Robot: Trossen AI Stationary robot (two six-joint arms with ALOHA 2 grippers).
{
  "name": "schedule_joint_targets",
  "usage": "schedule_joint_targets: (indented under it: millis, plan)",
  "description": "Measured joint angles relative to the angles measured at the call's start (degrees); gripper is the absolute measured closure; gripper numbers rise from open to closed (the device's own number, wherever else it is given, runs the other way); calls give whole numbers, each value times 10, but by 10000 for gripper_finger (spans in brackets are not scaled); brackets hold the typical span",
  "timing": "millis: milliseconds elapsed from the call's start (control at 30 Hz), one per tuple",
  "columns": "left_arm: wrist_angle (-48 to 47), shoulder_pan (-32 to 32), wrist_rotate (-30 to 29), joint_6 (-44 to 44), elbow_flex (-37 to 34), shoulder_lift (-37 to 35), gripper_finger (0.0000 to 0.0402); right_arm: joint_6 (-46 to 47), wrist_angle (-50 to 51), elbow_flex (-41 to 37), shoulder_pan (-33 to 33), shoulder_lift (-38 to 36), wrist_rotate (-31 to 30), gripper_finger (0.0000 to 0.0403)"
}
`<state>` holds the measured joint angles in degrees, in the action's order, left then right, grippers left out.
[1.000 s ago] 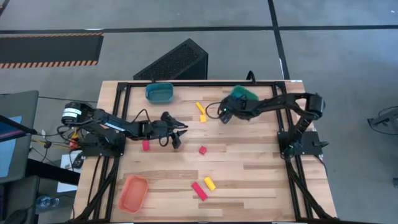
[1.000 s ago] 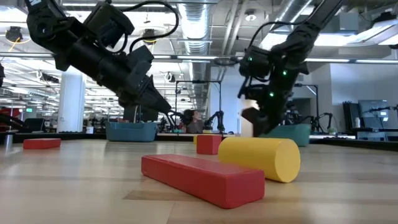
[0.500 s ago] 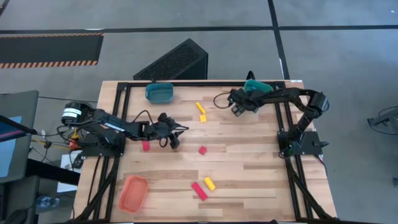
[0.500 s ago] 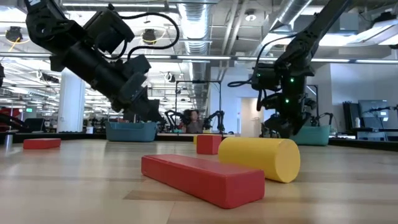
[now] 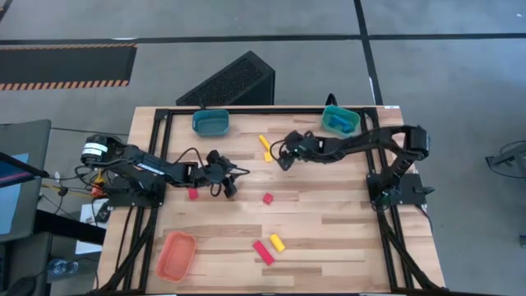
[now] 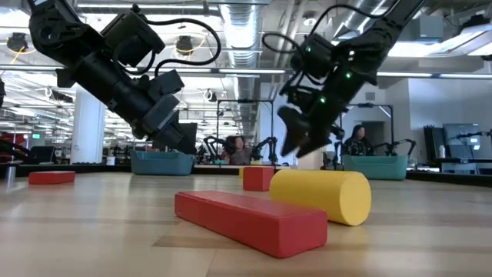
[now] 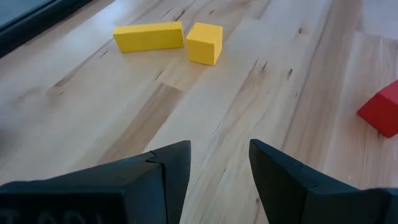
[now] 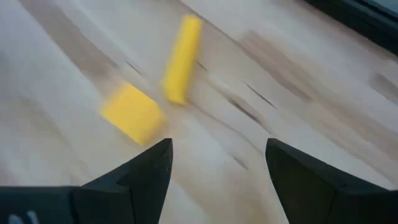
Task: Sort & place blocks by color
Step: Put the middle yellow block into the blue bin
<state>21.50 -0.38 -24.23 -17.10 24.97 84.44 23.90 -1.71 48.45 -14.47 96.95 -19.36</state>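
The right gripper (image 5: 282, 158) hangs in the upper middle of the high view, jaws spread and empty, just beside the two yellow blocks: a yellow bar (image 5: 264, 142) and a yellow cube (image 5: 268, 155). In the right wrist view the bar (image 8: 181, 58) and the cube (image 8: 133, 114) lie ahead of the fingers, apart from each other by a small gap.

The step in hand looks like a pick of one yellow block, probably the cube, which is nearer. To do it well, the jaws should centre over the cube alone, straddle its flat sides and come straight down, so that a finger does not nudge the bar.

The left gripper (image 5: 230, 176) waits left of centre, jaws spread, with a red block (image 5: 193, 193) close by and a red cube (image 5: 267, 198) to its right. Lower in the frame lie a red bar (image 5: 262, 252) and a yellow piece (image 5: 277, 242), touching or nearly so. Two teal trays (image 5: 211, 123) sit along the surface's (image 5: 345, 222) top edge, an orange tray (image 5: 176, 254) at lower left.
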Motion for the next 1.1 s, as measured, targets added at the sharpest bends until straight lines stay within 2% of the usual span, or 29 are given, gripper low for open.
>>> schedule_joint_targets:
  millis: [167,333,667,833,967,1100]
  plan:
    - [7,0,-3,-1,0,0,247,39,-77,1,24,13,1,122]
    - [30,0,-5,10,0,0,247,-23,-156,6,48,67,-5,122]
    - [13,0,-5,35,0,0,247,-33,-144,89,52,165,-18,122]
    - [-3,0,-8,34,0,0,247,-34,-58,127,44,178,-17,123]
    - [-2,0,-28,38,0,0,247,-34,-13,134,42,177,-17,159]
    - [-1,2,-36,50,0,0,247,-35,-14,134,40,172,-16,241]
